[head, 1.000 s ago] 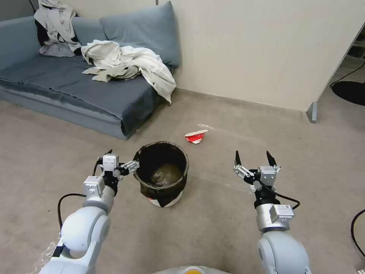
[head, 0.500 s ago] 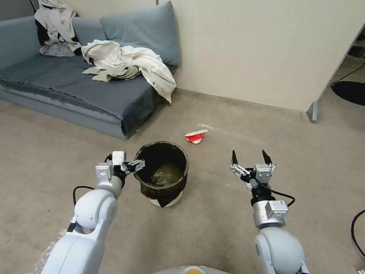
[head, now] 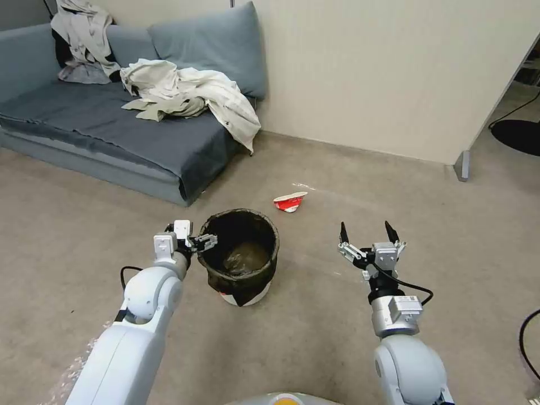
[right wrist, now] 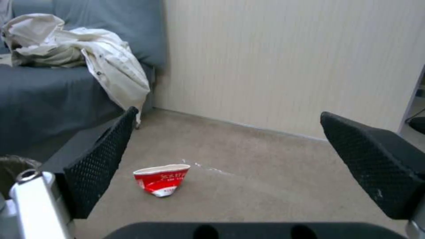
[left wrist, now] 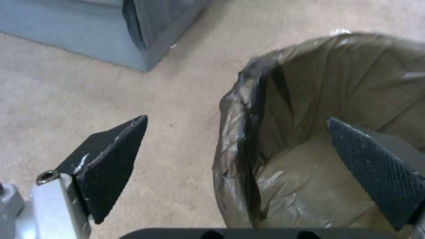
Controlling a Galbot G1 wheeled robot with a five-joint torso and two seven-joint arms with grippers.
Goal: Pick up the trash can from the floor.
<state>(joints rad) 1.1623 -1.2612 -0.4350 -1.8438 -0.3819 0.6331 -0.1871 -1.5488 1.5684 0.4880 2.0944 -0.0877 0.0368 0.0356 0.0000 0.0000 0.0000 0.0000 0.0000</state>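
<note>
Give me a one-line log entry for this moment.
left claw: open, straddling bin rim | right claw: open, idle right of bin | bin: upright on floor, not gripped

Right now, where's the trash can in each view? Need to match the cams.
Head view: trash can stands on the floor at centre, left gripper at its rim.
Left wrist view: its bagged rim and inside lie between the open fingers.
Right wrist view: a sliver of its rim at the edge, behind a finger.
Shared landmark: the grey sofa.
</note>
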